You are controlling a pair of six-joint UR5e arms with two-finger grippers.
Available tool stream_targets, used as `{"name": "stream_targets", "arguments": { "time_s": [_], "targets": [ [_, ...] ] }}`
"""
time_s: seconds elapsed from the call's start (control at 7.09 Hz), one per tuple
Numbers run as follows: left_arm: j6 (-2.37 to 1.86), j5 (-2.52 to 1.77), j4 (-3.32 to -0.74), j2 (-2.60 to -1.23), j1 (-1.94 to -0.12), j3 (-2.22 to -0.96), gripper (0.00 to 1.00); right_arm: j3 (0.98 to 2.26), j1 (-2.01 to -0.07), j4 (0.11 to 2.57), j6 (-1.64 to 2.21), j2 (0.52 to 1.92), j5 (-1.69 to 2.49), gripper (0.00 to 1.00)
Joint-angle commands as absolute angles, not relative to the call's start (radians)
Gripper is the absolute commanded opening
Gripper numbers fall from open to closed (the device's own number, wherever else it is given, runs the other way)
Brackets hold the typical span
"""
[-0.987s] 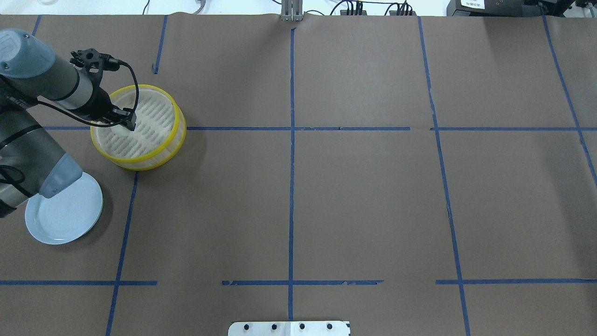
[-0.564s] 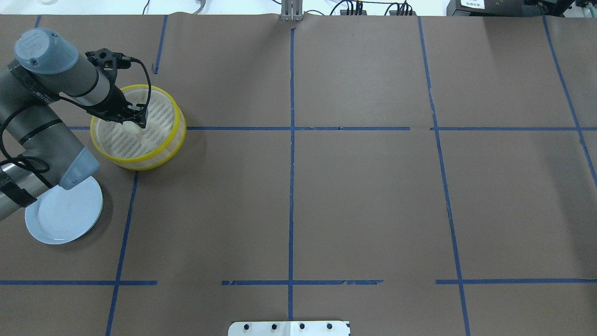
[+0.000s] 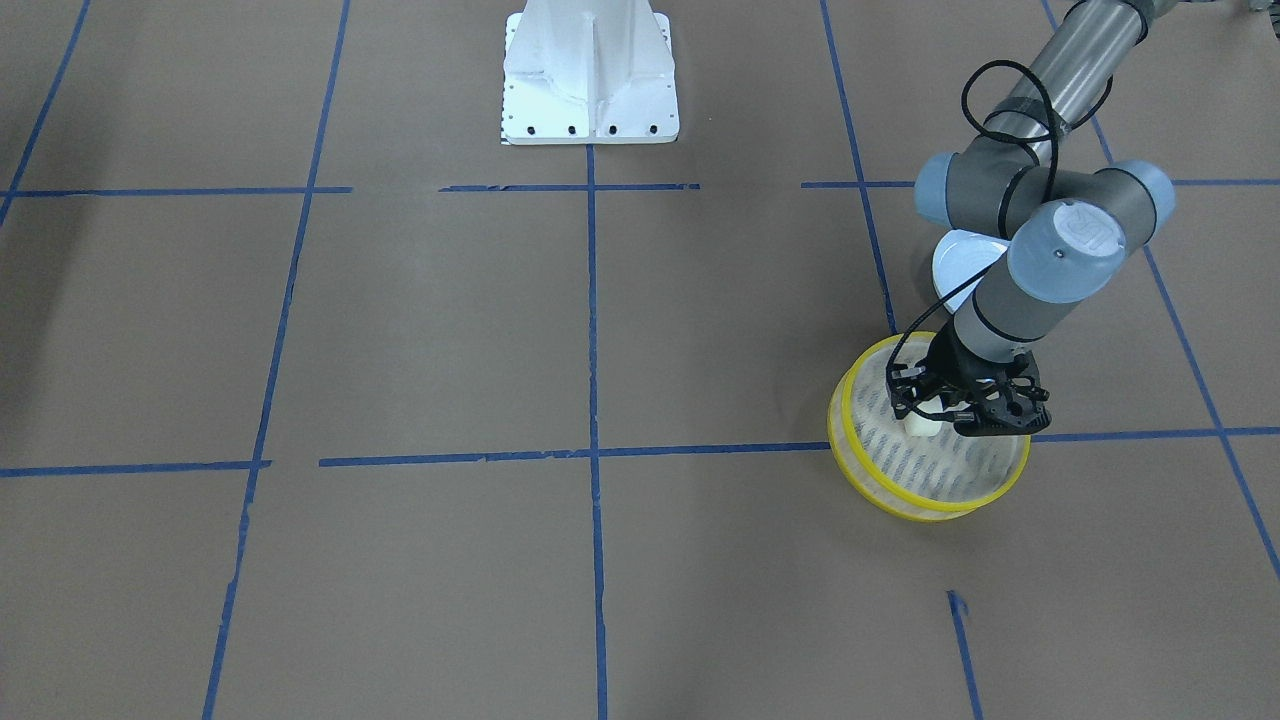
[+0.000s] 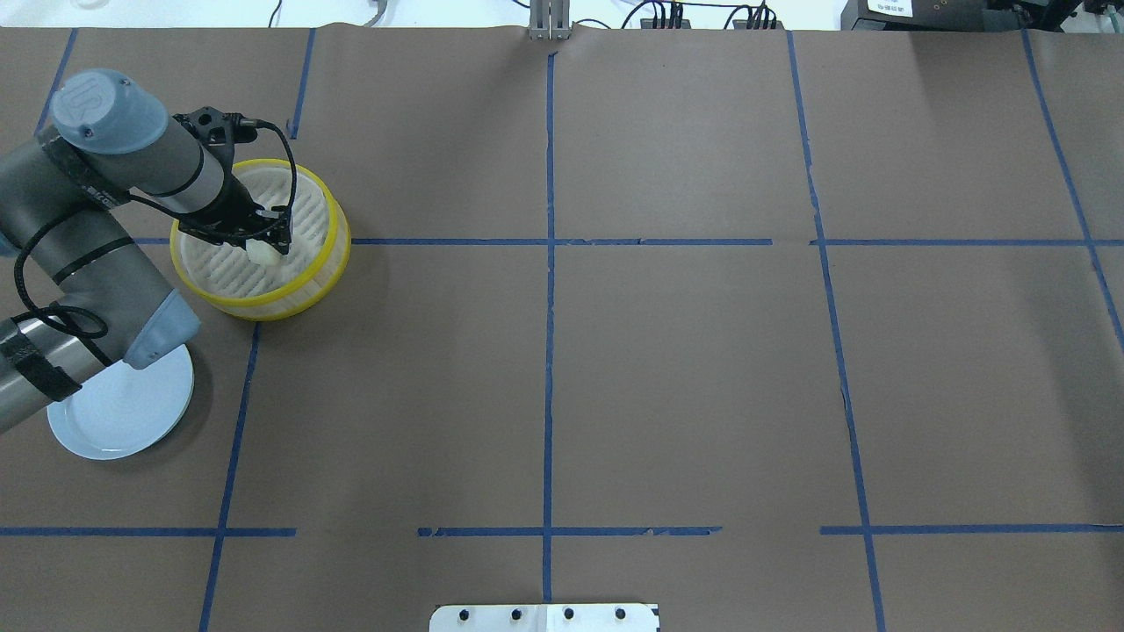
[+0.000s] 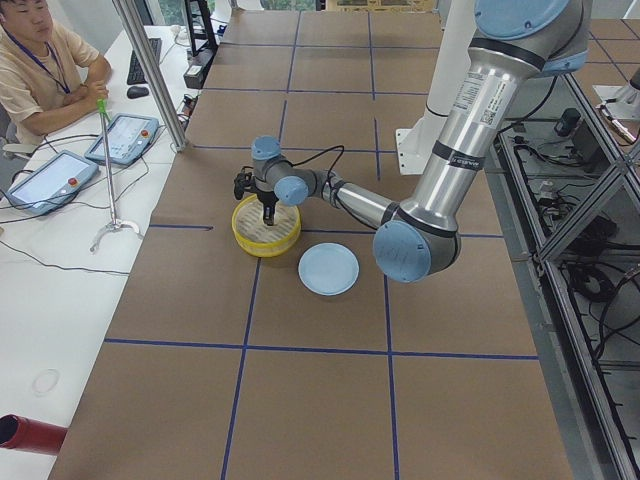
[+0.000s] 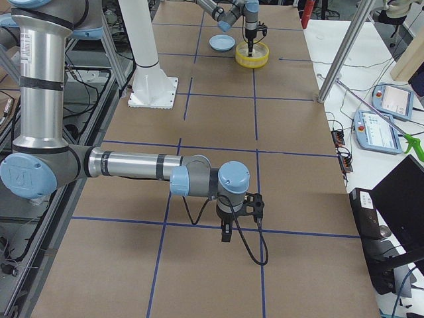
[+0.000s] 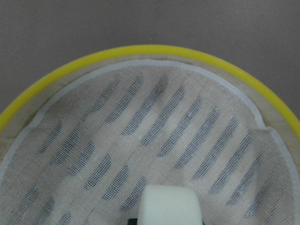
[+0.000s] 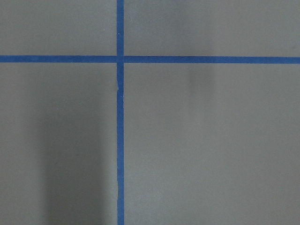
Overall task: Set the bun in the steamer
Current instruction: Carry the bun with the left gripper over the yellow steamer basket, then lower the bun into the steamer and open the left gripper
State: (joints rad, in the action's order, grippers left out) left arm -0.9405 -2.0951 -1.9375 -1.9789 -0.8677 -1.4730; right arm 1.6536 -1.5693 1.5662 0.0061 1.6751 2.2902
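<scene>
The steamer (image 4: 332, 256), a round basket with yellow rims and a slatted pale base, stands at the table's far left; it also shows in the front view (image 3: 920, 506) and the left wrist view (image 7: 140, 48). My left gripper (image 4: 263, 246) is inside the steamer's rim, shut on the bun (image 4: 262, 254), a small cream-white lump. The bun (image 3: 922, 426) is low over the slatted base; in the left wrist view the bun (image 7: 171, 206) sits at the bottom edge. My right gripper (image 6: 226, 233) shows only in the right exterior view, low over bare table; I cannot tell its state.
A pale blue plate (image 4: 123, 412) lies near the steamer, partly under my left arm's elbow. The white robot base (image 3: 590, 75) is at the table's middle edge. Blue tape lines grid the brown table. An operator sits at a side desk (image 5: 40, 60).
My left gripper has lowered the bun toward the steamer's base. The steamer and the plate have not moved.
</scene>
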Motion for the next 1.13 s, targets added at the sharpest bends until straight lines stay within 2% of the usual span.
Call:
{"name": "stream_targets", "arguments": {
  "time_s": [0.0,0.14,0.28,0.42,0.56,0.85,0.99],
  "targets": [
    [-0.945,-2.094,-1.936,-1.973,-0.857,-1.476,0.57,1.654,-1.569,1.566,0.006,1.675,2.290,1.00],
    [-0.943,-2.094,-1.936,-1.970,-0.857,-1.477,0.60,1.654,-1.569,1.566,0.006,1.675,2.290,1.00],
    [-0.942,-2.089,-1.934,-1.968,-0.859,-1.479,0.67,1.654,-1.569,1.566,0.006,1.675,2.290,1.00],
    [-0.937,-2.083,-1.933,-1.965,-0.858,-1.491,0.87,1.654,-1.569,1.566,0.006,1.675,2.290,1.00],
    [-0.934,-2.083,-1.925,-1.959,-0.865,-1.523,1.00,1.654,-1.569,1.566,0.006,1.675,2.290,1.00],
    [-0.931,-2.086,-1.893,-1.957,-0.952,-1.607,1.00,1.654,-1.569,1.566,0.006,1.675,2.290,1.00],
    [-0.892,-2.088,-1.784,-1.957,-1.027,-1.684,1.00,1.654,-1.569,1.566,0.006,1.675,2.290,1.00]
  ]
}}
